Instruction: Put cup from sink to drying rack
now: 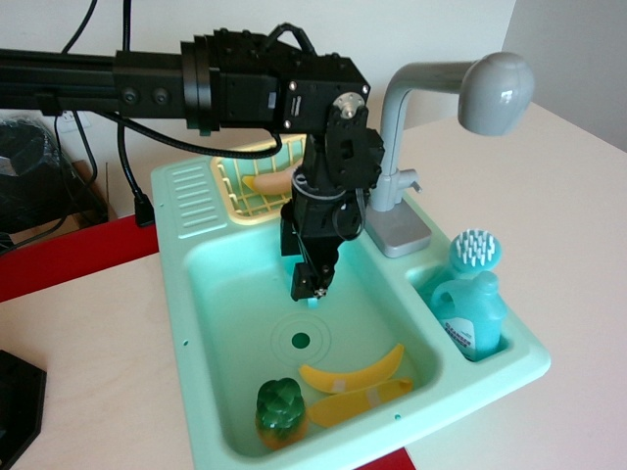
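Observation:
My gripper [309,286] hangs from the black arm into the mint-green sink [201,323], above the round drain [300,341]. Its dark fingers are seen edge-on, so the gap between them does not show. A small teal-blue sliver [313,301] shows right under the fingertips. It may be part of the cup, but I cannot tell, and no whole cup is in view. The pale-yellow drying rack [238,196] sits behind the basin at the back left, partly hidden by the arm, with a yellow-orange piece [266,182] lying in it.
A grey faucet [431,108] arches over the back right of the basin. A turquoise soap bottle and a separate round brush stand in the right side compartment. Two yellow banana-shaped pieces [355,373] and a toy pineapple [279,406] lie at the basin's front.

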`<state>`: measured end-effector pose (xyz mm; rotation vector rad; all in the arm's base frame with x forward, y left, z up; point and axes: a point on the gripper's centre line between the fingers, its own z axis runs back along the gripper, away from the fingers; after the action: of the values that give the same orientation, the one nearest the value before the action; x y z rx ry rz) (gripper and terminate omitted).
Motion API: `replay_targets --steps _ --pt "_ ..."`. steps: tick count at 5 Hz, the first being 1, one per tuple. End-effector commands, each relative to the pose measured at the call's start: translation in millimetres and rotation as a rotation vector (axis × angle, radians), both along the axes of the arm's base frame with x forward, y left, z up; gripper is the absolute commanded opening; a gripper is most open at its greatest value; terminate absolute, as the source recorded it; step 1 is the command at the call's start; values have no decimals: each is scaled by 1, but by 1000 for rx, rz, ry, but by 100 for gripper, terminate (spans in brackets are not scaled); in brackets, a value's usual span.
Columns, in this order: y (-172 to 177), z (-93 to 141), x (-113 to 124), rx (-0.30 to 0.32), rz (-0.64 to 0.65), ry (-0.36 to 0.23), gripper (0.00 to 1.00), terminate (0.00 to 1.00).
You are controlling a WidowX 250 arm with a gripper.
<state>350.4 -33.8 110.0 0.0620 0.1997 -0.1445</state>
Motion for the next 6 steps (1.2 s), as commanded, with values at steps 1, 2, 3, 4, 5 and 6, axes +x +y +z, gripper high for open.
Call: replay_targets --steps 1,2,3,4,5,6 --pt "0 0 0 0 0 0 100 0" --pt "-2 2 16 -19 9 -1 100 0" --pt "-3 1 26 -15 20 -5 100 0" --pt "-4 -3 34 -6 26 -2 100 0" --pt "-3 -13 37 24 22 -2 0 0" --pt "-1 -19 33 26 26 -15 0 0"
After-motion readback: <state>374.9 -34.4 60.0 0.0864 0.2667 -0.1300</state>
